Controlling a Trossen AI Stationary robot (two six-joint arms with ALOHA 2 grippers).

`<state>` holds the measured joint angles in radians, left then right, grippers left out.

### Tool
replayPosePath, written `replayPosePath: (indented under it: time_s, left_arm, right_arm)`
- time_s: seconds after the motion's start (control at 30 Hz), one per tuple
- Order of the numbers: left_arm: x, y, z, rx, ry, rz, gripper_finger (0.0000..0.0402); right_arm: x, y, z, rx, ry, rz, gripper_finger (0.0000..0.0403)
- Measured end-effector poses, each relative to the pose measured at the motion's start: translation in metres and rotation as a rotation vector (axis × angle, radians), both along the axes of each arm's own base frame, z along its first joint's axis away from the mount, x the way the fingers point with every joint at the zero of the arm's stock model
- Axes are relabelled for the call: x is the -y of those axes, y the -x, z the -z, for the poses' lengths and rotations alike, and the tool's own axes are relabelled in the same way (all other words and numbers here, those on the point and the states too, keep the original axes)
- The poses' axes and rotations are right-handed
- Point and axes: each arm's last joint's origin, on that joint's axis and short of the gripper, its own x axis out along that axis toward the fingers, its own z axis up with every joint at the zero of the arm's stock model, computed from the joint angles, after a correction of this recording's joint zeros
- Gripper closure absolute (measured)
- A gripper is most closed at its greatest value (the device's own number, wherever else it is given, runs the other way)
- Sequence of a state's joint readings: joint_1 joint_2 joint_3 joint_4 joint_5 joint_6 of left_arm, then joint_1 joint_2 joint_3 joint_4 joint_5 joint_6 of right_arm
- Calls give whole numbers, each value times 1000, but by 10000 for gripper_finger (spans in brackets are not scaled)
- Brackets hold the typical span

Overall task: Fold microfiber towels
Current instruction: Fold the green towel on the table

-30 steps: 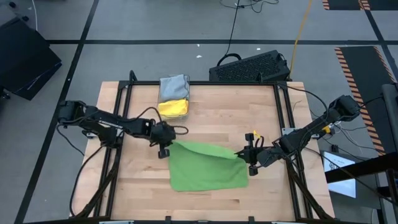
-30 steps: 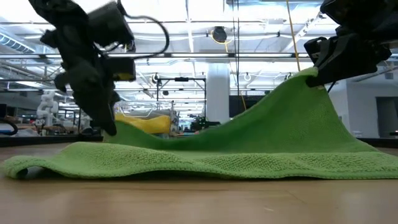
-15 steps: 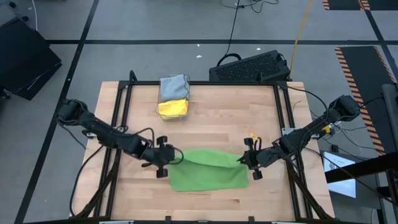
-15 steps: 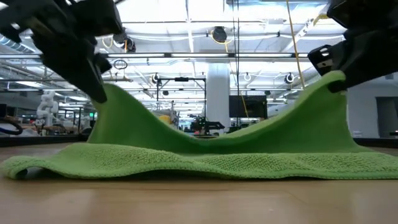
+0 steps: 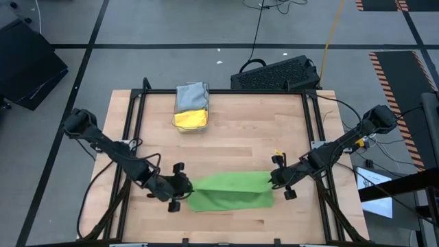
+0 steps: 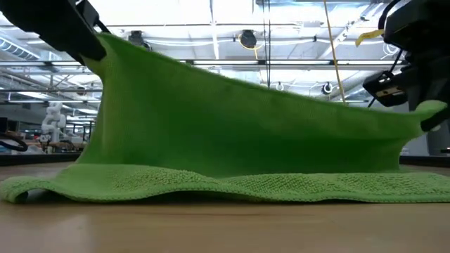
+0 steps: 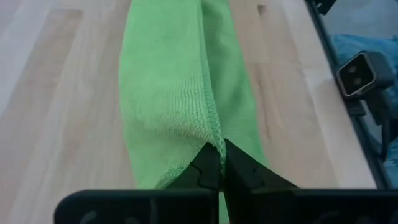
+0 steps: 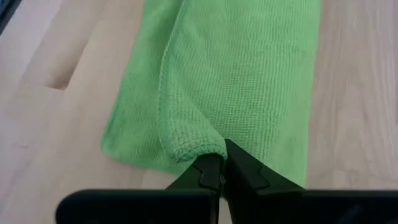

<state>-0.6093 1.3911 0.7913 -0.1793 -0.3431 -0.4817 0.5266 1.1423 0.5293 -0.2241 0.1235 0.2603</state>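
A bright green towel lies near the table's near edge, its lower layer flat on the wood. Its upper layer is raised and stretches between my two grippers. My left gripper is shut on the towel's left raised corner. My right gripper is shut on its right raised corner. A grey towel and a yellow towel lie folded at the far left of the table. My left gripper pinches the towel's raised corner between its two fingertips, at the hemmed edge. It comes from the table's left, slanting down. The held layer is lifted and drawn fairly taut toward the other gripper, and the lower layer lies on the table. My right gripper pinches the other raised corner between its two fingertips, where the hem curls over. It comes from the table's right, slanting down. The held corner is lifted clear, and the towel's lower layer stays on the table.
Bare wood lies between the green towel and the folded towels at the far left. A black case lies beyond the table's far edge. The table's black frame rails run along both sides.
Both grippers have gone toward the table's near edge, each still shut on its corner. The towel's far edge has been carried up and over its near half and now hangs stretched between them. The towel's near edge has stayed on the table.
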Motion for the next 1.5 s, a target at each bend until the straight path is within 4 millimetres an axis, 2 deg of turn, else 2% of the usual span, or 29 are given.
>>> replayPosePath:
  time_s: [0.27,0.43,0.6,0.8,1.23,1.5]
  left_arm:
    - [12,3,3,8,36,15,394]
    - [18,0,21,-48,11,11,398]
    - [25,-1,36,-93,-11,17,394]
    - [29,-2,36,-74,9,19,392]
    - [26,-3,37,-76,7,-21,397]
    - [33,-5,55,-135,17,-8,391]
  right_arm:
    - [-3,-2,-2,-12,-110,13,399]
    - [-5,-5,1,-2,-153,48,399]
    - [-5,0,13,-51,-205,49,398]
    - [-7,6,21,-57,-235,56,398]
    - [-10,3,22,14,-287,44,398]
    - [-12,2,31,-21,-269,50,398]
